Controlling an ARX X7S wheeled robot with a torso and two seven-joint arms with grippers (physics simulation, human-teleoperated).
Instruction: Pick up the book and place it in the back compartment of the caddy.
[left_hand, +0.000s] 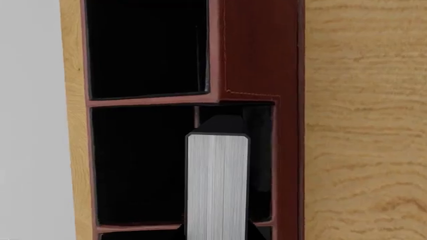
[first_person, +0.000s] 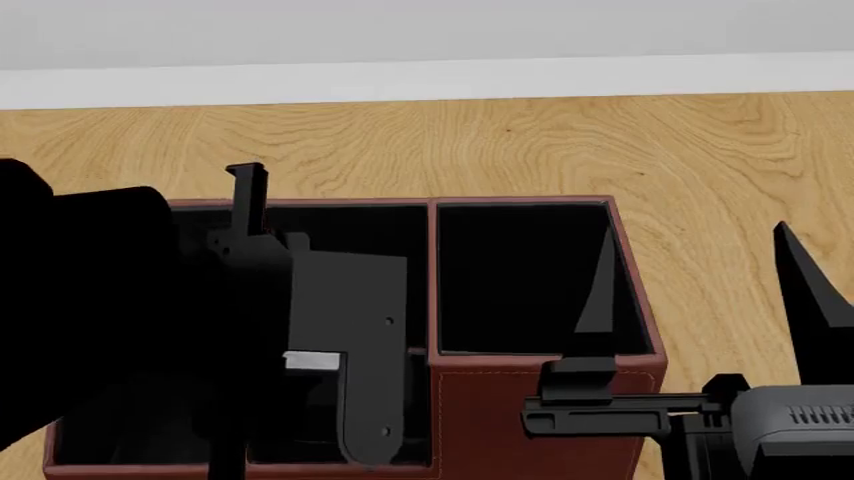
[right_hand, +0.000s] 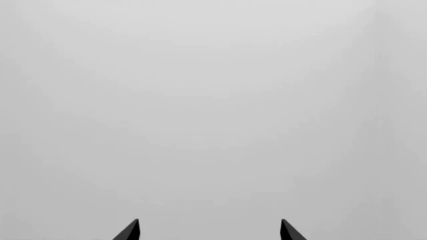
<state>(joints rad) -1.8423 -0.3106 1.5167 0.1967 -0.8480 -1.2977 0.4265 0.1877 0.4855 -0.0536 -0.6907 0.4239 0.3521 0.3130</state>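
The book (left_hand: 217, 185) shows its pale grey ribbed page edge in the left wrist view. My left gripper (left_hand: 217, 236) is shut on it, with its jaws mostly hidden behind the book. The book's end hangs over a narrow black-lined cell (left_hand: 260, 150) of the dark red caddy (left_hand: 257, 50); how deep it sits I cannot tell. In the head view my left arm covers the caddy's (first_person: 534, 400) left half, and a pale sliver of the book (first_person: 314, 360) shows. My right gripper (first_person: 694, 300) is open and empty beside the caddy's right wall.
The caddy stands on a wooden table (first_person: 721, 160) with a white wall (first_person: 427, 40) behind it. A large square cell (first_person: 521, 275) lies open at the caddy's back right. The right wrist view shows only grey wall beyond its fingertips (right_hand: 132, 231).
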